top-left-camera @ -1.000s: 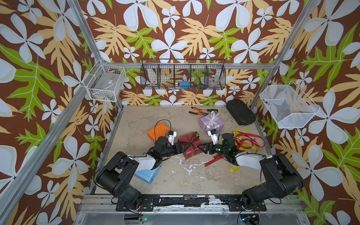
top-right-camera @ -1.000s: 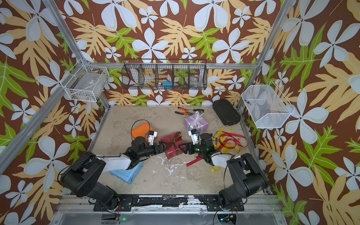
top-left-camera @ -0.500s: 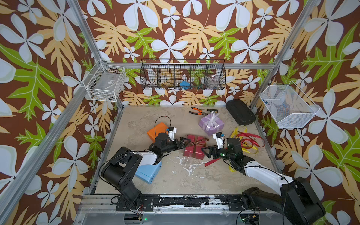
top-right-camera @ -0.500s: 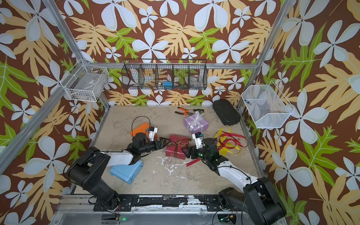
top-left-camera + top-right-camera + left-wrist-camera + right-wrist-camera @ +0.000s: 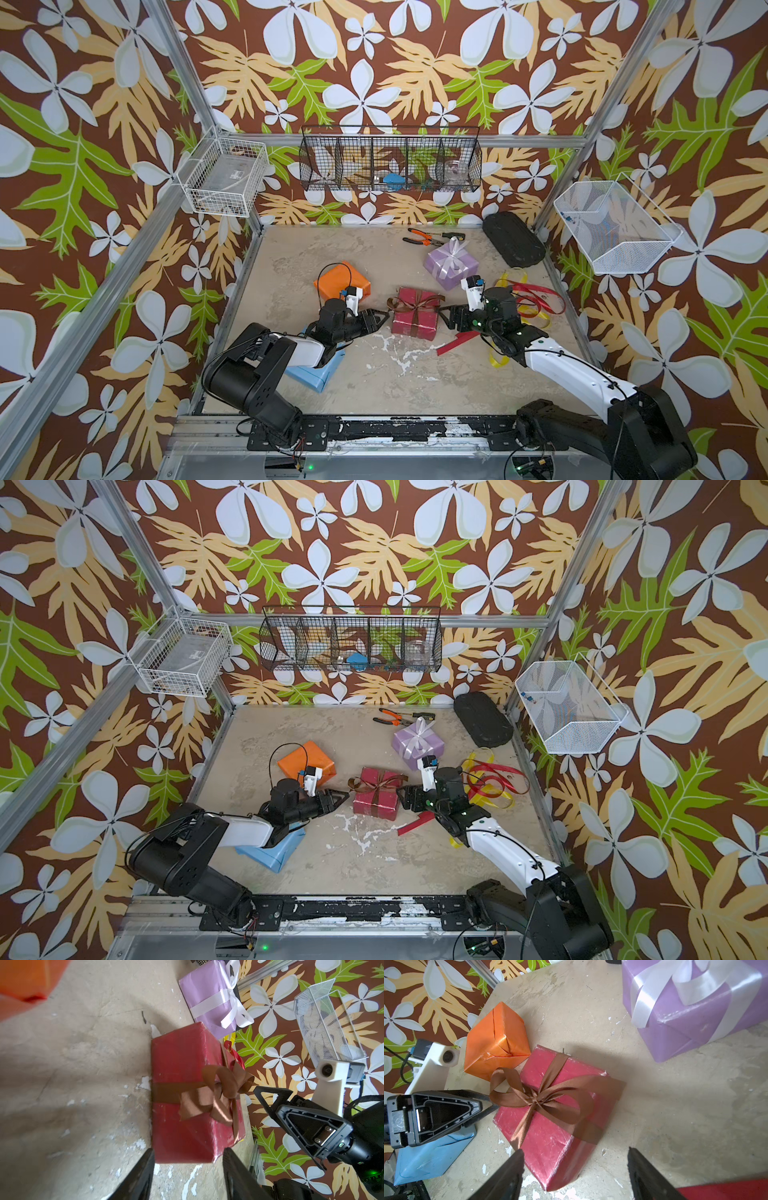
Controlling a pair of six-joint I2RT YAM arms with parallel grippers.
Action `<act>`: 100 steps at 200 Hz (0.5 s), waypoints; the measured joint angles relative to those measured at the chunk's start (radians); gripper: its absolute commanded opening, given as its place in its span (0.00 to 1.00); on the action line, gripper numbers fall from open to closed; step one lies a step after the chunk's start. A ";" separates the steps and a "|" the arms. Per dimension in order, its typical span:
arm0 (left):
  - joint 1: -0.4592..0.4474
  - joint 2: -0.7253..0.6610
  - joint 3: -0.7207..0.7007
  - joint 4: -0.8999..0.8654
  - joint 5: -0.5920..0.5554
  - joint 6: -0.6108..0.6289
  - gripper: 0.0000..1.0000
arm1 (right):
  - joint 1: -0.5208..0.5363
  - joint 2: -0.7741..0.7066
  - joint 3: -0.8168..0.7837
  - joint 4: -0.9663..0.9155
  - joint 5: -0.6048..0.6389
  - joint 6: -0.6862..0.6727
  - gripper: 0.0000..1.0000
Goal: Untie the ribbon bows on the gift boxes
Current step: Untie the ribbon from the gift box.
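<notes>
Brown bow (image 5: 414, 303) stretches left-right atop dark red box (image 5: 428, 323).

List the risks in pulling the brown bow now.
The left gripper is at a loop of the brown bow, not a tail; pulling there may tighten the knot. The right gripper is open, not gripping the dark red box, so the box may slide.
</notes>
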 measured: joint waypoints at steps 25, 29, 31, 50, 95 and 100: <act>0.000 0.014 0.001 0.021 -0.040 -0.017 0.53 | 0.000 0.000 -0.003 0.000 0.000 0.001 0.79; 0.000 0.021 0.007 0.023 -0.040 -0.017 0.53 | 0.000 0.000 -0.003 0.000 0.000 0.001 0.79; 0.000 0.027 0.012 0.024 -0.041 -0.017 0.53 | 0.000 0.000 -0.003 0.000 0.000 0.001 0.79; 0.000 0.080 0.065 0.029 -0.043 -0.018 0.56 | 0.000 0.000 -0.003 0.001 -0.001 0.008 0.79; -0.002 0.163 0.163 0.055 -0.025 -0.041 0.57 | 0.000 -0.001 0.000 -0.001 0.000 0.008 0.79; -0.002 0.167 0.168 0.059 -0.023 -0.042 0.57 | 0.000 -0.001 0.002 -0.003 0.000 0.008 0.79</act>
